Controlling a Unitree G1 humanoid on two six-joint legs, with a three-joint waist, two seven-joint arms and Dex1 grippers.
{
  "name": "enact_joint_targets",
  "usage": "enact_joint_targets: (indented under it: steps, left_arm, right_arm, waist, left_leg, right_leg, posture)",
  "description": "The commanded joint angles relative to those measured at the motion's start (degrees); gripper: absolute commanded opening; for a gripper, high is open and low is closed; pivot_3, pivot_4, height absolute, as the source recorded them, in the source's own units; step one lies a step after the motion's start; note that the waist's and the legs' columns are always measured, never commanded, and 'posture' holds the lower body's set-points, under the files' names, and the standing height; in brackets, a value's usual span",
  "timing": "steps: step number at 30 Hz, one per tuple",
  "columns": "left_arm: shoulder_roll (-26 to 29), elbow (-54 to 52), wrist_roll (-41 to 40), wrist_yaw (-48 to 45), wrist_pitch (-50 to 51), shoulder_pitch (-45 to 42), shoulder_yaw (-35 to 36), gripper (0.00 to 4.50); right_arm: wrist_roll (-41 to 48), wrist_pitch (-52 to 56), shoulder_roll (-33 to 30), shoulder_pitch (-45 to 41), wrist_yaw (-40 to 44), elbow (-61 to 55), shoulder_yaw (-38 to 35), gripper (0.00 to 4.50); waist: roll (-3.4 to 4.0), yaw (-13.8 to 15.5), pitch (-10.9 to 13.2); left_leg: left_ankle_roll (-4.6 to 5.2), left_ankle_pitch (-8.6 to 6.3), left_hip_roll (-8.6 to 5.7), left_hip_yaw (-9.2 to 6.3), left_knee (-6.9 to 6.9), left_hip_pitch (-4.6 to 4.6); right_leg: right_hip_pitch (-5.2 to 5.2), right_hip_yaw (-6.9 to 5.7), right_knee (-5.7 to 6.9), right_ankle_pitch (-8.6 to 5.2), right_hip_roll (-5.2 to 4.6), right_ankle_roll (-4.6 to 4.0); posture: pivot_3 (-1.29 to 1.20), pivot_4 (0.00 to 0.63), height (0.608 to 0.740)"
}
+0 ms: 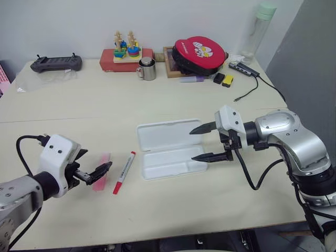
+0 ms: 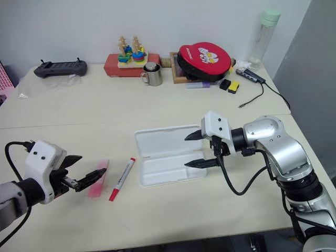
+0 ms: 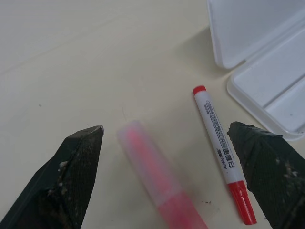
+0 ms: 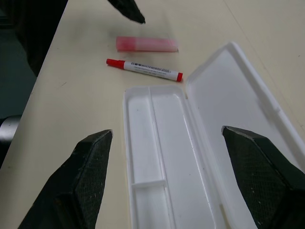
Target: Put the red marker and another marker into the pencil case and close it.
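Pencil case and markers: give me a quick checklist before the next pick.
1. Pencil case open, tray bare: ok.
2. Red marker on the table, beside the case, nothing on it: ok.
3. Pink highlighter on the table, not gripped: ok.
4. Left gripper open, fingers either side of the highlighter: ok.
5. Right gripper open, holding nothing, above the case: ok.
6. Markers in the case: not ok, both outside.

Silver-grey jointed arms, white boxy wrist housings, looping black cables, left gripper (image 1: 100, 171) and right gripper (image 1: 201, 143) with black tapered textured fingers (image 4: 90, 176)
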Motion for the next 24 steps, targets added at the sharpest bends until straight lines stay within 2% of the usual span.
enact_joint_targets:
  steps: [1, 9, 24]
  left_arm:
    - [-1.41, -0.59, 0.48, 3.14, 1.41, -3.32, -4.16, 4.5]
    - [-4.12, 1.2, 2.45, 6.29, 4.44, -6.66, -12.8, 4.5]
    - [-5.35, 5.37, 6.72, 5.07, 1.75, -9.87, -19.51, 4.5]
  right_arm:
    - [0.81, -2.24, 1.21, -1.31, -2.41, -0.65, -1.9, 3.84]
    - [2.4, -1.0, 1.91, -1.91, -4.36, -1.15, -1.45, 3.84]
    - [3.53, 0.26, 1.77, -2.12, -5.75, -1.83, -1.33, 3.84]
  waist:
    - [0.0, 0.03, 0.0]
    - [0.0, 0.02, 0.0]
    - [0.0, 0.06, 0.0]
  left_leg:
    - [0.0, 0.0, 0.0, -0.02, 0.0, -0.01]
    - [0.0, 0.0, 0.0, -0.02, 0.0, -0.02]
    - [0.0, 0.0, -0.01, -0.02, 0.02, -0.02]
  right_leg:
    - [0.0, -0.02, 0.0, 0.0, 0.01, 0.0]
    - [0.0, 0.0, 0.01, 0.01, 0.0, 0.0]
    - [0.01, 0.01, 0.02, 0.01, 0.0, 0.0]
  posture:
    - [0.0, 0.15, 0.74]
    - [0.0, 0.15, 0.74]
    - [0.0, 0.15, 0.74]
